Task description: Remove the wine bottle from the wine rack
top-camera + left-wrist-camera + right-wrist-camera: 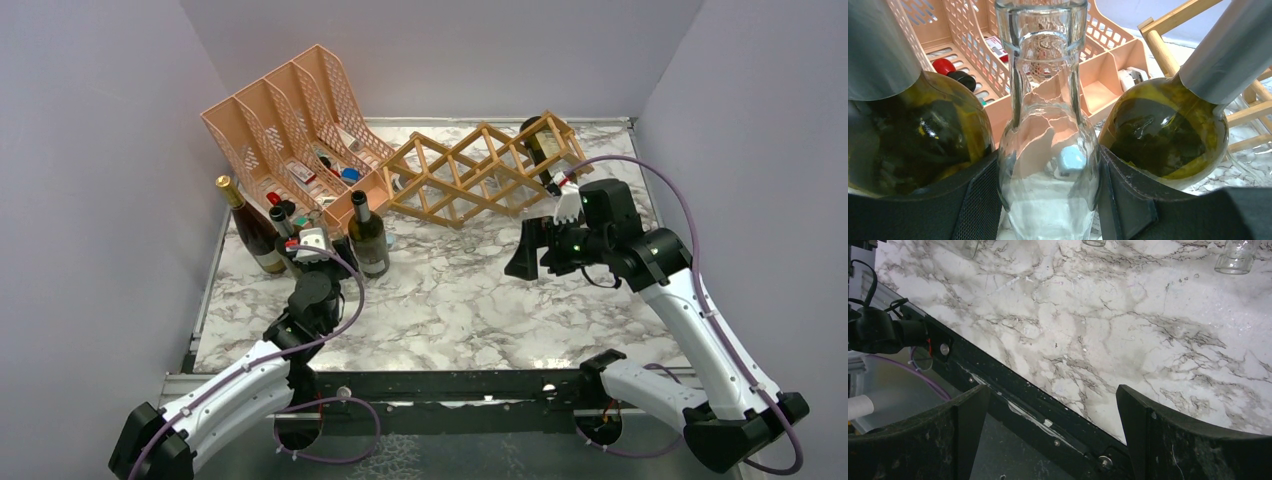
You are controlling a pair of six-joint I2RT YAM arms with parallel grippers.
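Near the table's left edge the left gripper (1048, 200) clasps a clear glass bottle (1048, 150) between two dark ones, the wine rack (480, 175) lies along the far edge with the wine bottle (543, 145) in its right end, and the right gripper (1048, 435) hangs spread and empty.

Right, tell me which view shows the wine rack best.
The top external view: the whole wine rack shows, with a bottle lying in its right end. The left wrist view catches only a few slats at its right edge; the right wrist view shows none.
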